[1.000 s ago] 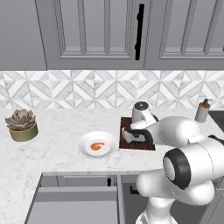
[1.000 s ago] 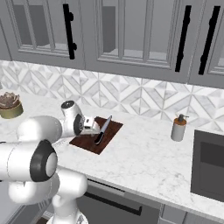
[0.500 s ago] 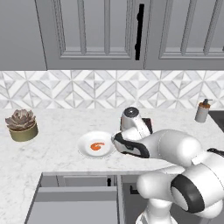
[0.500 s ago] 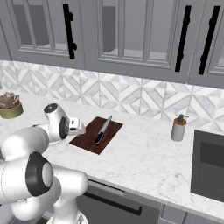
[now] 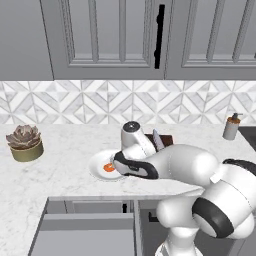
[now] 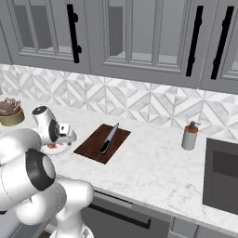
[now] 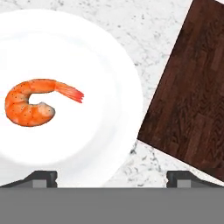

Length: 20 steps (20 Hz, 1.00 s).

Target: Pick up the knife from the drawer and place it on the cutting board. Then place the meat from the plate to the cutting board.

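- Already the first half looks done: the knife (image 6: 109,138) lies flat on the cutting board (image 6: 93,148), off to the hand's right in the right base view, blade toward the wall and black handle toward the counter edge; nothing grips it.
- Left of the hand, at the far end of the counter (image 5: 65,175), a potted succulent (image 5: 23,142) stands well apart from everything in play.
- Below and left of the hand the drawer (image 5: 85,235) stands pulled out; no knife shows in the part of it that can be seen.
- The gripper (image 7: 111,177) hangs over the right-hand part of the plate (image 7: 109,131) with its fingers spread wide and nothing between them; one dark fingertip (image 7: 41,177) sits over the plate and the other over bare marble.
- In the hand view the meat (image 7: 33,103) lies curled on the plate, up and to the left of the fingertips, not yet between them; it is untouched.
- Right of the hand in that same view, the board's corner lies just beside the plate's rim, so the carry should be short.
- What is left, as I judge it: centre the hand over the meat, come down, pinch it, lift, and set it on the board clear of the knife.
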Tool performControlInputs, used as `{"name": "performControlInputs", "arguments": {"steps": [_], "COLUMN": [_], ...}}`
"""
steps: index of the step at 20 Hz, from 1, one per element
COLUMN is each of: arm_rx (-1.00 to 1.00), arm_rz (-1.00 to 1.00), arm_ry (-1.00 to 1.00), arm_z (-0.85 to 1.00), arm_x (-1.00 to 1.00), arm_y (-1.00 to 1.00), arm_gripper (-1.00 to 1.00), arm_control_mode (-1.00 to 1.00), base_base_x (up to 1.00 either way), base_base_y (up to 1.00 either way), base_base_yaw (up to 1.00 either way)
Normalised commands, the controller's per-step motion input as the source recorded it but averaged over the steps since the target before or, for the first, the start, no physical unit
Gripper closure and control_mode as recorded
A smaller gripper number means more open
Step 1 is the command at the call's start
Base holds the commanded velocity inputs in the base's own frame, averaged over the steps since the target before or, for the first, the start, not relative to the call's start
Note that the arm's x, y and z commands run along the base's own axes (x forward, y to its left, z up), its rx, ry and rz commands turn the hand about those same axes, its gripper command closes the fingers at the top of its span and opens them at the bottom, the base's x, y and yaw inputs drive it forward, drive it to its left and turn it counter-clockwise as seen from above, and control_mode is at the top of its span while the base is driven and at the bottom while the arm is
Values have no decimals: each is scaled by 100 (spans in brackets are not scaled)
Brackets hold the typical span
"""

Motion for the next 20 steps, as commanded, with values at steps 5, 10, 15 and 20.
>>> {"name": "performControlInputs", "arguments": {"steps": [5,10,15,20], "arm_rx": [0,0,0,0], "arm_rz": [5,18,21,21], "arm_ry": [4,1,9,13], "arm_z": [0,-12,-26,-21], "arm_x": [0,7,26,37], "arm_y": [42,13,13,23], "arm_gripper": [-100,-100,-100,-100], "arm_control_mode": [-100,-100,-100,-100], "base_base_x": [0,0,0,0], "base_base_y": [0,0,0,0], "base_base_yaw": [0,0,0,0]}}
